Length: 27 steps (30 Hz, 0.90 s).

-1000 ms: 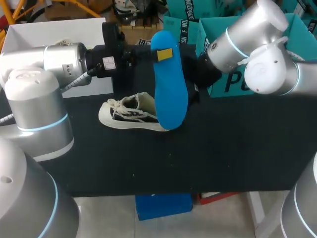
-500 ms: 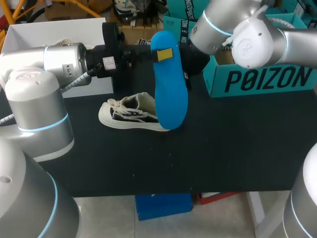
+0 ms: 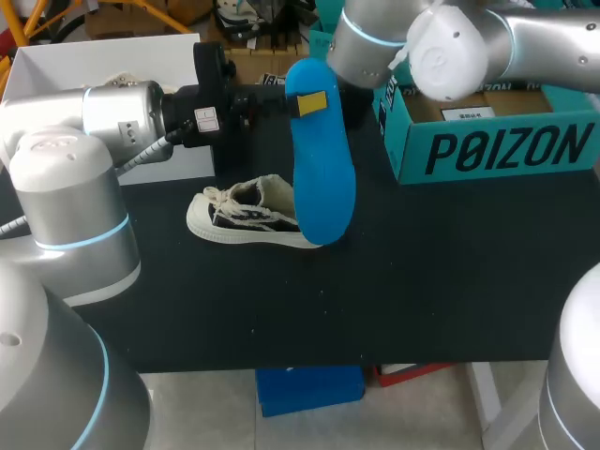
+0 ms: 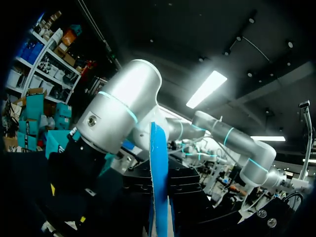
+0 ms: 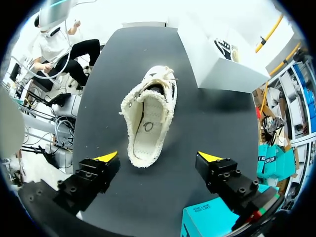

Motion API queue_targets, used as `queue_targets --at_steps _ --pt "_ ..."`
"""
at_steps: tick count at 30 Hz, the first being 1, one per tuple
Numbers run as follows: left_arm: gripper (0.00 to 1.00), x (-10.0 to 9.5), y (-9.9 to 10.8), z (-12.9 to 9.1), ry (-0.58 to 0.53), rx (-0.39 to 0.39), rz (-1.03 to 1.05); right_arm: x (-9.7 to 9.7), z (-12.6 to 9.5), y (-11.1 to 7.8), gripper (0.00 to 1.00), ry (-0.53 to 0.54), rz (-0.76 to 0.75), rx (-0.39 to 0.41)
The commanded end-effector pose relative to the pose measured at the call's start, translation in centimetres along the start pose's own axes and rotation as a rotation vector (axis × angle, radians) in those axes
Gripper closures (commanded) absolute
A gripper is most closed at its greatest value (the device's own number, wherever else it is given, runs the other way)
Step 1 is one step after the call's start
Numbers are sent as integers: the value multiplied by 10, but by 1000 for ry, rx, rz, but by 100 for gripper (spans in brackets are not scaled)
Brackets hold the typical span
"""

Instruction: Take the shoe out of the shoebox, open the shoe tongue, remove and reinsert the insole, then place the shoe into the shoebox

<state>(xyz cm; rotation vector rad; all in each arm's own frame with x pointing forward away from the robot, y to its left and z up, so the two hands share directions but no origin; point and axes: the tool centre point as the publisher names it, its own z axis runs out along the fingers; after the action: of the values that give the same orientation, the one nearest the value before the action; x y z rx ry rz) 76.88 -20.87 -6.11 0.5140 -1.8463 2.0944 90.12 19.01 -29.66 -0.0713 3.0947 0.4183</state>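
Fingers on the left gripper (image 3: 277, 97) clamp the insole (image 3: 322, 178), upright at upper centre; right fingers (image 5: 106, 157) spread over the shoe (image 3: 246, 218), centre-left on tabletop (image 3: 422, 281). Best to pin the shoe first, then feed insole in toe-first.

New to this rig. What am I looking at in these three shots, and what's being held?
These are two robot arms working at a black table. The head view looks down from above and behind them. Each round picture comes from a camera on one arm's wrist. The left gripper holds a blue insole upright, and the left wrist view sees that insole edge-on. The right gripper is open above a shoe on the table, and its camera looks into the shoe's opening. A teal shoebox stands at the table's right, and a white box at its far left.
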Motion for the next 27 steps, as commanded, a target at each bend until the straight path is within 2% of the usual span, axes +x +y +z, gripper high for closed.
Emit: queue_targets --at_steps 1,9,18,27 --pt "100 1 0 1 -6 -2 -1 -2 1 6 0 2 8 121" --pt "100 1 0 1 -6 -2 -1 -1 0 7 0 0 18 117" --pt "100 1 0 1 -6 -2 -1 4 3 5 0 -14 37 56" --pt "100 1 0 1 -6 -2 -1 14 6 -5 0 -27 64 4"
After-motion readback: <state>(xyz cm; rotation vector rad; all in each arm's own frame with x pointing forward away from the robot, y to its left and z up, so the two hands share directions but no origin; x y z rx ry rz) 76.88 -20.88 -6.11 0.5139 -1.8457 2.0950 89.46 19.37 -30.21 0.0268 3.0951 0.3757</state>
